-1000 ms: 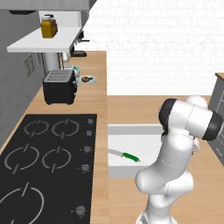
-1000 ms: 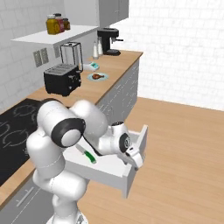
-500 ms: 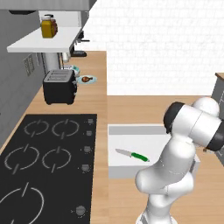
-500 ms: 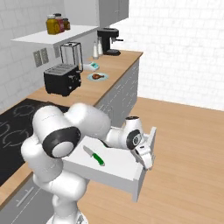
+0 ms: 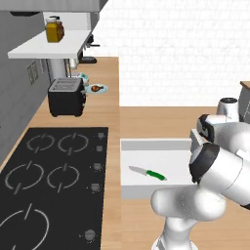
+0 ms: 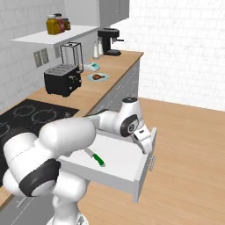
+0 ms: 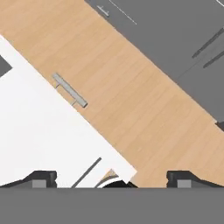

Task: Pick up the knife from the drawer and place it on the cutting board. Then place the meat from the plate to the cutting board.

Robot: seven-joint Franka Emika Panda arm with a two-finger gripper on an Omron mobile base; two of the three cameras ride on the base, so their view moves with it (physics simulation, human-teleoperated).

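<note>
— Green handle, silver blade: that is the knife, lying flat on the pale floor of the open drawer, roughly midway along it and nearer the side wall closest to the robot's base. Nothing touches it.

— And the gripper?

— The gripper hangs at the drawer's front edge, above the wall with the bar handle. In the hand view its two fingertips stand far apart, spread wide, with nothing between them but white drawer front and wooden floor.

— Where is the meat?

— The meat lies on the pale blue plate far down the counter, near its front edge, past the black toaster. They are well apart from the drawer.

— The cutting board?

— I cannot make it out. The black hob fills the counter's near end, beside the drawer.
</note>
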